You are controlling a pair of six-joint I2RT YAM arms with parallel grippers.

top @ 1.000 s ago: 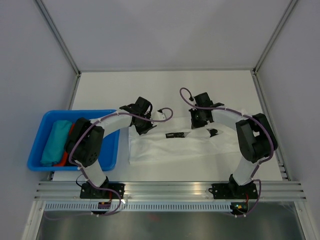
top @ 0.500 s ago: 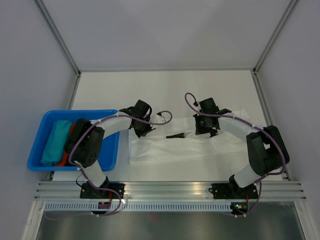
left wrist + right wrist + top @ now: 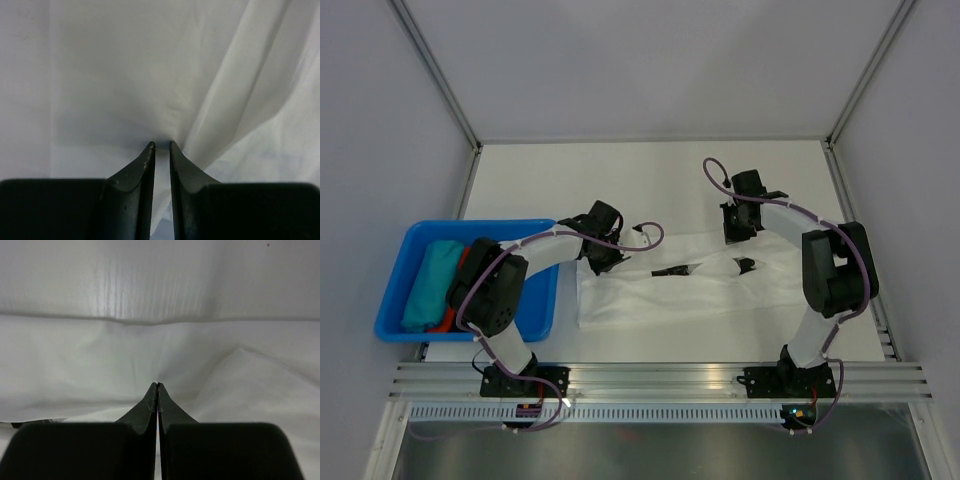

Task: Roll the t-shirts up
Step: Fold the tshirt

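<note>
A white t-shirt (image 3: 660, 295) with small black printed marks (image 3: 670, 270) lies spread across the middle of the table. My left gripper (image 3: 603, 262) sits at its upper left corner; in the left wrist view its narrow jaws (image 3: 161, 145) are slightly open at a fold of the white cloth (image 3: 225, 100). My right gripper (image 3: 735, 236) is at the shirt's far right part. In the right wrist view its fingertips (image 3: 158, 385) are pressed together where the cloth (image 3: 150, 360) puckers, but it is shut on nothing, just over the shirt. A ridge of cloth runs from the marks toward it.
A blue bin (image 3: 392, 285) stands at the left table edge with a teal roll (image 3: 430, 283) and a red roll (image 3: 446, 322) inside, partly hidden by the left arm. Metal frame posts and grey walls enclose the white table (image 3: 620, 180).
My right gripper has moved back and to the right, while the shirt has stayed almost in place. The left gripper has stayed almost in place.
</note>
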